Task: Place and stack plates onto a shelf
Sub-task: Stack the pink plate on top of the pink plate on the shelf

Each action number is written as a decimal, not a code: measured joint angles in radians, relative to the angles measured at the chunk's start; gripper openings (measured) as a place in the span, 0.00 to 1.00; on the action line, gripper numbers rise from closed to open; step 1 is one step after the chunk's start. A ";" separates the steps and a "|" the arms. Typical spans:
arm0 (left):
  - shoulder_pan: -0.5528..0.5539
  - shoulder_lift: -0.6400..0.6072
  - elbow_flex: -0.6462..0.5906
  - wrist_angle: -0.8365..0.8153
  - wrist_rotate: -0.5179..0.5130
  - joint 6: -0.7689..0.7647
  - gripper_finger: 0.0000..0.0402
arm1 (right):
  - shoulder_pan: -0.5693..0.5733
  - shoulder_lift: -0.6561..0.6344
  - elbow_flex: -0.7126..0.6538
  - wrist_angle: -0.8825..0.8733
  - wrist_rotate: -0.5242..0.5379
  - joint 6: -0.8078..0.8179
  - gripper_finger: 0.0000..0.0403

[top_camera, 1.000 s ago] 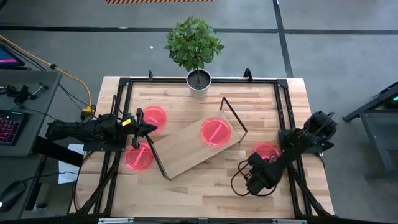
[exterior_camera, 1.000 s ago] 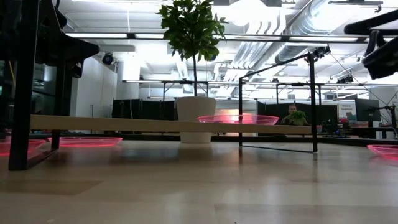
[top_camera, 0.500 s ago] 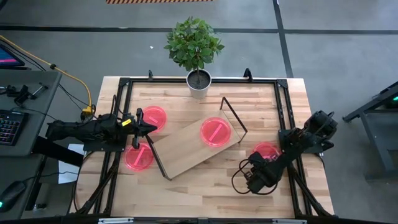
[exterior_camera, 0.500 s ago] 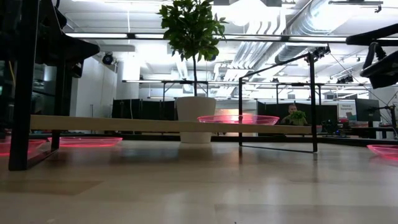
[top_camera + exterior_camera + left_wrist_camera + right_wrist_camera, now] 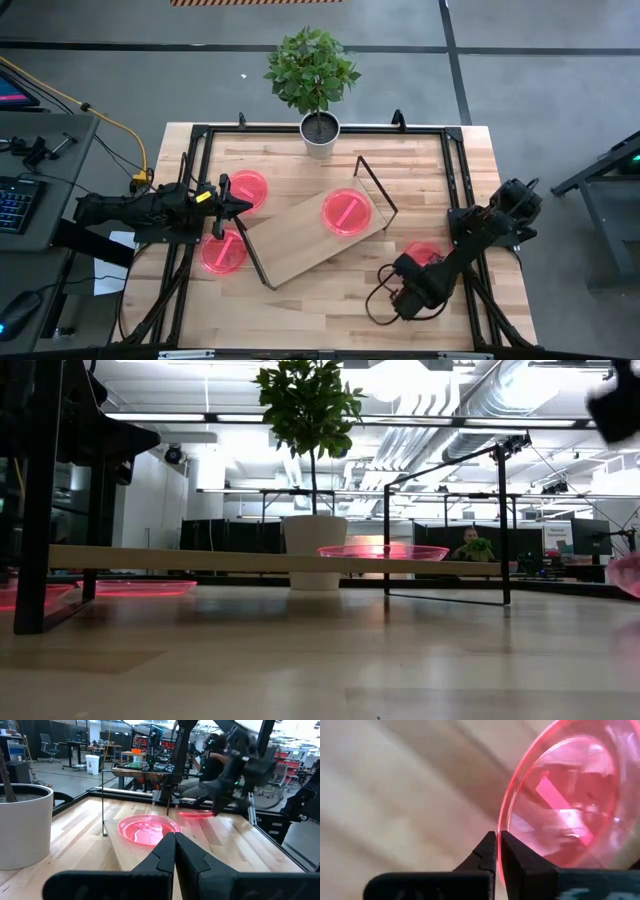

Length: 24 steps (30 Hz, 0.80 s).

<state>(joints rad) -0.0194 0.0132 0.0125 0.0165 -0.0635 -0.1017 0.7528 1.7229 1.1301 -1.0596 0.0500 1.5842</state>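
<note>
The shelf (image 5: 300, 245) stands slantwise at mid-table on black wire legs, with one pink plate (image 5: 347, 212) flat on its board. Two more plates (image 5: 247, 188) (image 5: 223, 252) lie flat on the tabletop at the left. My left gripper (image 5: 243, 207) is shut and hovers between them, beside the shelf's left leg, pointing at the shelf (image 5: 150, 827). A further plate (image 5: 424, 252) is at the right, partly under my right arm. My right gripper (image 5: 410, 265) is shut on it. In the low view this plate (image 5: 630, 575) shows as a raised pink blur at the right edge. My right gripper pinches the plate's raised rim (image 5: 506, 827) between its two fingers, one on each face of the rim. The plate (image 5: 570, 795) stands tilted in the hold, its gripped side raised. Whether its far side still rests on the table, I cannot tell.
A potted plant (image 5: 319, 130) stands at the table's far edge, behind the shelf. A black frame (image 5: 200, 135) runs around the tabletop. Bare wood lies near the front edge (image 5: 320, 310). A person (image 5: 216, 757) is in the room beyond the table.
My right gripper has shut on the right-hand plate's rim, then moved a little toward the near edge and up. The plate, flat on the table before, is now tipped with its gripped side raised.
</note>
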 joint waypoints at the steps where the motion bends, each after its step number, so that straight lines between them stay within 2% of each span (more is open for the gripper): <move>1: 0.000 0.000 0.000 0.000 0.000 0.000 0.00 | 0.000 0.000 0.036 -0.005 -0.003 -0.031 0.00; 7: 0.000 0.000 0.000 0.000 0.000 0.000 0.00 | 0.000 0.000 0.244 0.005 0.022 -0.223 0.00; 13: 0.000 0.000 0.000 0.000 0.000 0.000 0.00 | -0.016 -0.001 0.365 0.128 0.256 -0.507 0.00; 16: 0.000 0.000 0.000 0.000 0.000 0.000 0.00 | -0.051 -0.001 0.381 0.176 0.295 -0.627 0.00; 19: 0.000 0.000 0.000 0.000 0.000 0.000 0.00 | -0.081 -0.001 0.376 0.151 0.290 -0.629 0.00; 24: 0.000 0.000 0.000 0.000 0.000 0.000 0.00 | -0.093 -0.001 0.311 0.130 0.276 -0.492 0.00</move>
<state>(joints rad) -0.0196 0.0132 0.0128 0.0165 -0.0635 -0.1016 0.6597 1.7218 1.4414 -0.9297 0.3261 1.0923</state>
